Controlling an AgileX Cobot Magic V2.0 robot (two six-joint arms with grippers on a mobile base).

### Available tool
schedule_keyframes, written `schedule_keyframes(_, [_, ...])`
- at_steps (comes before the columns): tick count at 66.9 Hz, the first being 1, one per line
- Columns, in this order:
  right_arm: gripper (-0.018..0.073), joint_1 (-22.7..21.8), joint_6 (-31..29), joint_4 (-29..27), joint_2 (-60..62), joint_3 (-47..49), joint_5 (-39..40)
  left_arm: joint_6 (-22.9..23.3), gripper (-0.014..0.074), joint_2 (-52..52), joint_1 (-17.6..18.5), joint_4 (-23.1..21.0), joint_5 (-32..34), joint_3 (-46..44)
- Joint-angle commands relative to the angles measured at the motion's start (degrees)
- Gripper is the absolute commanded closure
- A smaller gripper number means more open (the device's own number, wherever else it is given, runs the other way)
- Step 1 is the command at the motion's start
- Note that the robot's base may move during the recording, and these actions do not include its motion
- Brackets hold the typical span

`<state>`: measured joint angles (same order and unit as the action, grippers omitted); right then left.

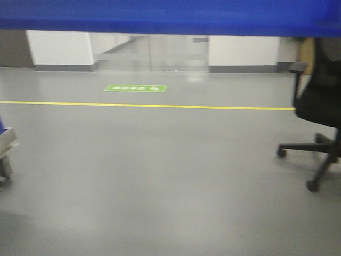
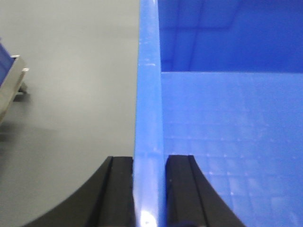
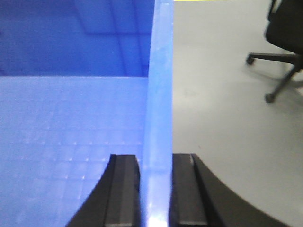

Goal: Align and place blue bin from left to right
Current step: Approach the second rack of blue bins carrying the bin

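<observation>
The blue bin (image 1: 170, 16) spans the top of the front view as a wide blue band, held above the floor. In the left wrist view its left wall rim (image 2: 149, 94) runs straight up the frame, with the gridded bin floor (image 2: 236, 142) to the right. My left gripper (image 2: 149, 165) is shut on that rim, one black finger on each side. In the right wrist view the bin's right wall rim (image 3: 160, 85) stands between the fingers of my right gripper (image 3: 156, 163), which is shut on it. The bin's inside looks empty.
A black office chair (image 1: 319, 106) on castors stands at the right, also seen in the right wrist view (image 3: 284, 38). A metal cart edge (image 1: 6, 144) shows at the far left. A yellow floor line (image 1: 149, 105) and a green floor sign (image 1: 136, 88) lie ahead.
</observation>
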<state>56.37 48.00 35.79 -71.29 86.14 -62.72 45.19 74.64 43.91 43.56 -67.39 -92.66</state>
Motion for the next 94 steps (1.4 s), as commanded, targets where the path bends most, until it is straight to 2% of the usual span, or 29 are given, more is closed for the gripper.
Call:
schedule_keyframes(1, [0.0629,0.9,-0.6,-0.5,0.6,0.5,9.3,0.5,0.0707,-0.5,0.8,0.6,7.0,-0.6])
schedule_keyframes(94, [0.0629,0.9,-0.6,-0.5,0.6,0.5,9.3,0.5,0.0707,-0.5,0.8,0.6,7.2,-0.6])
